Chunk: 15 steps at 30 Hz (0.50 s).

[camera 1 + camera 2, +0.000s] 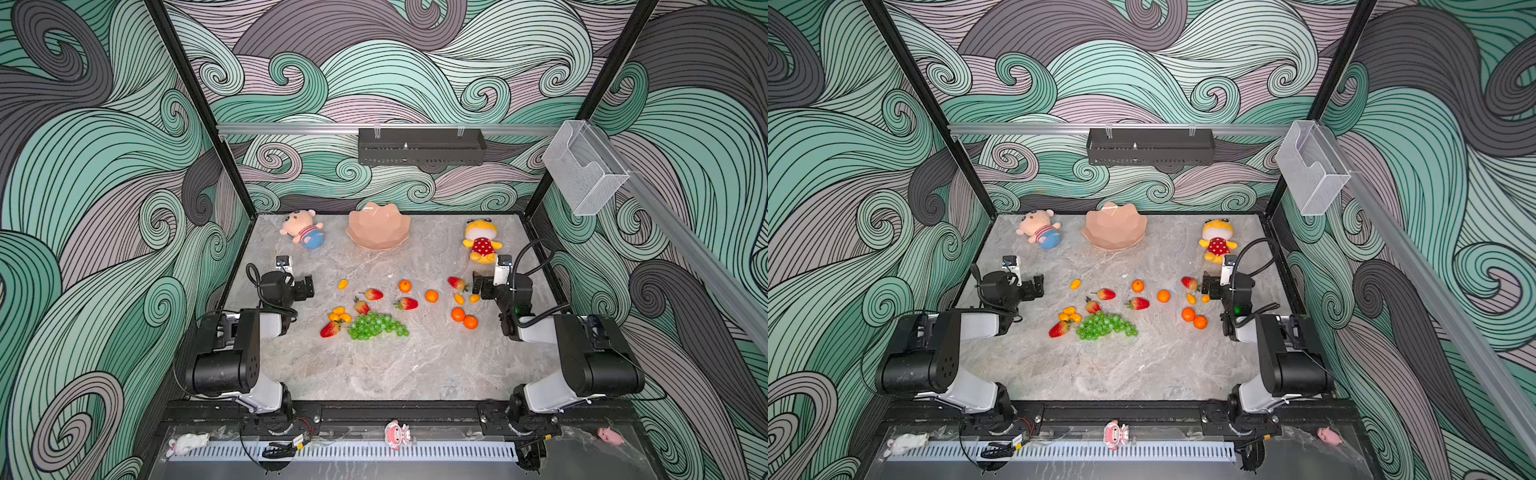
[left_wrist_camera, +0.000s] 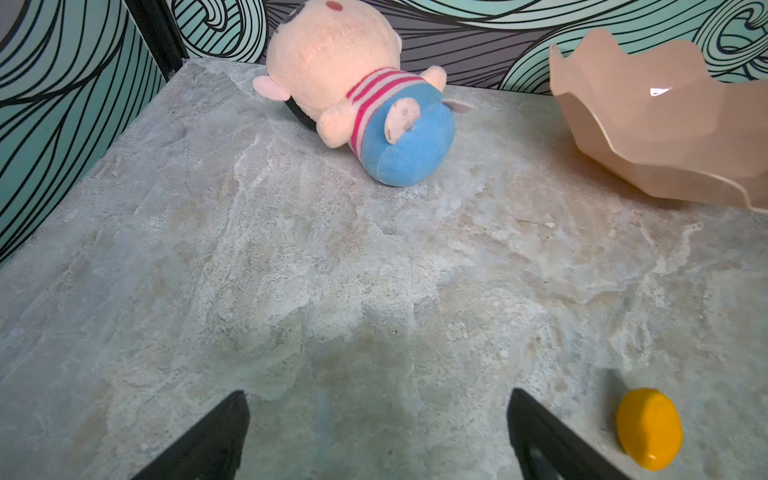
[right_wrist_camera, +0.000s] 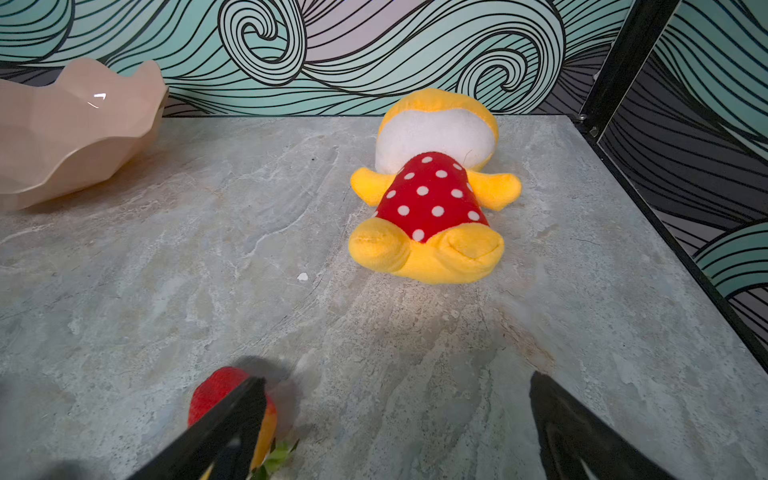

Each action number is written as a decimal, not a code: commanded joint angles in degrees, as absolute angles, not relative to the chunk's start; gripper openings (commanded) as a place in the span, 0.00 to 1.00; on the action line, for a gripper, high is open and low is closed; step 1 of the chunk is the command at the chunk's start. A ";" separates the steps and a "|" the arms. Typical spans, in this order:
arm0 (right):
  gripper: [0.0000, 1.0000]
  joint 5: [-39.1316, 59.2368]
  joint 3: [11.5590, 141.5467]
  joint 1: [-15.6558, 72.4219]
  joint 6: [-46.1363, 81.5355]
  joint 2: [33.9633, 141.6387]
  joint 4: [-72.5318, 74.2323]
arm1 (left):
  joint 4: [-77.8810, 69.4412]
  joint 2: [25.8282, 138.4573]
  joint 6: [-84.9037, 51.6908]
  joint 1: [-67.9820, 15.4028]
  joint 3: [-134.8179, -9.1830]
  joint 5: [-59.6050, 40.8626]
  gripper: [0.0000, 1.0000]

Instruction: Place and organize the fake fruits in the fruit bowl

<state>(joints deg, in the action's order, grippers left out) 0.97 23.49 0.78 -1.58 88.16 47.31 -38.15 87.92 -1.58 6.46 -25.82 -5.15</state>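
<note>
Over marbled bench [image 1: 415, 365], hovering with left claw [image 2: 378, 399] and right claw [image 3: 397, 380] released, empty. Risking knocking the adjacent strawberry [image 3: 208, 390], rolling tangerines [image 1: 458, 314] away.

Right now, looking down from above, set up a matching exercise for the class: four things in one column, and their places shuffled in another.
Places as seen in both top views.

Things:
1. fruit bowl
2. grape bunch
3. pink doll
4. yellow doll

Places:
A. far right
B. centre, nearest of the four
C. far left
D. far middle

Pairs: 1-D, 2-B, 3-C, 4-A
</note>
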 commanded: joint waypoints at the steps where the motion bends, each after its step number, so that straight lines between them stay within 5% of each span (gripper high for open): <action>1: 0.99 -0.08 23.55 1.16 -2.20 88.21 47.93 | -37.97 87.60 -1.83 6.15 -27.07 -4.77 0.99; 15: 0.99 1.40 23.55 0.29 -1.67 88.25 47.98 | -37.97 87.60 -1.85 6.15 -27.03 -4.79 0.99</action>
<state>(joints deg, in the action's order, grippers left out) 0.95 23.49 0.62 -1.54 88.16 47.31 -38.15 87.92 -1.58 6.46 -25.82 -5.15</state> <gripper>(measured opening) 0.990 0.986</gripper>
